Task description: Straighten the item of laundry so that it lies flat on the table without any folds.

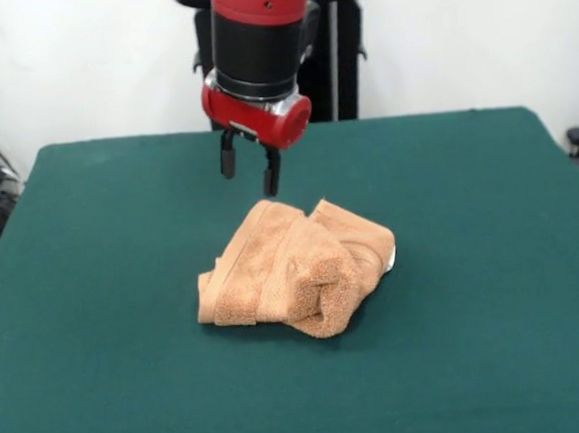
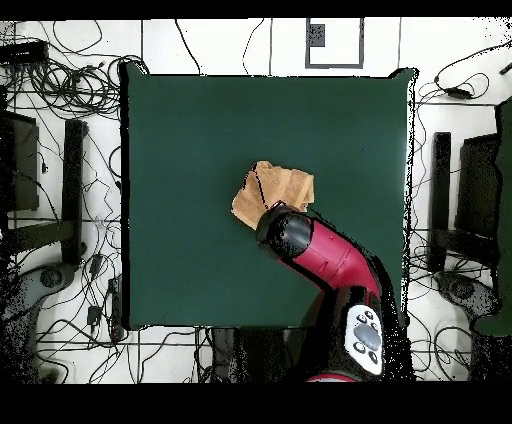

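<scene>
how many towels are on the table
1. A single crumpled towel lies near the middle of the green table, just in front of the open tool hanging above its far edge; nothing shows beneath its folds.

Front cam, overhead cam — shared table (image 1: pixel 103 392)

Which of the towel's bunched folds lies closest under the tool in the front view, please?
The upper-left ridge of the towel, just below the open tool. The thicker rolled fold sits lower, toward the camera.
</scene>
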Robot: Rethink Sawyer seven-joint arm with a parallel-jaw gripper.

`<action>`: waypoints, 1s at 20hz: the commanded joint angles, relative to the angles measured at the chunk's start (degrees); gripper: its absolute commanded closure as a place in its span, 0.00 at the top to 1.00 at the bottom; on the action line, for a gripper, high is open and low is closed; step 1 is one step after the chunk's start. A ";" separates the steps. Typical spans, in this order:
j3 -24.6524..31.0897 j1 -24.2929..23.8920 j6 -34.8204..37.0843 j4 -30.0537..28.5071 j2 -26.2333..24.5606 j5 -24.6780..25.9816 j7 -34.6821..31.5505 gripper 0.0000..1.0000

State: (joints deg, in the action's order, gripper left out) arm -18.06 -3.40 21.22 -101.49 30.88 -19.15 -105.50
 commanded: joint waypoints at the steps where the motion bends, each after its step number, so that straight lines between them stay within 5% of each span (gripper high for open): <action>1: 3.32 1.22 -5.73 0.68 -4.51 -1.94 -13.78 1.00; 20: 4.74 1.24 -6.01 2.10 -3.84 -2.89 -12.96 1.00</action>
State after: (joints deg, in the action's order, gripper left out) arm -18.05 -3.40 17.22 -101.47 27.32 -19.17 -105.50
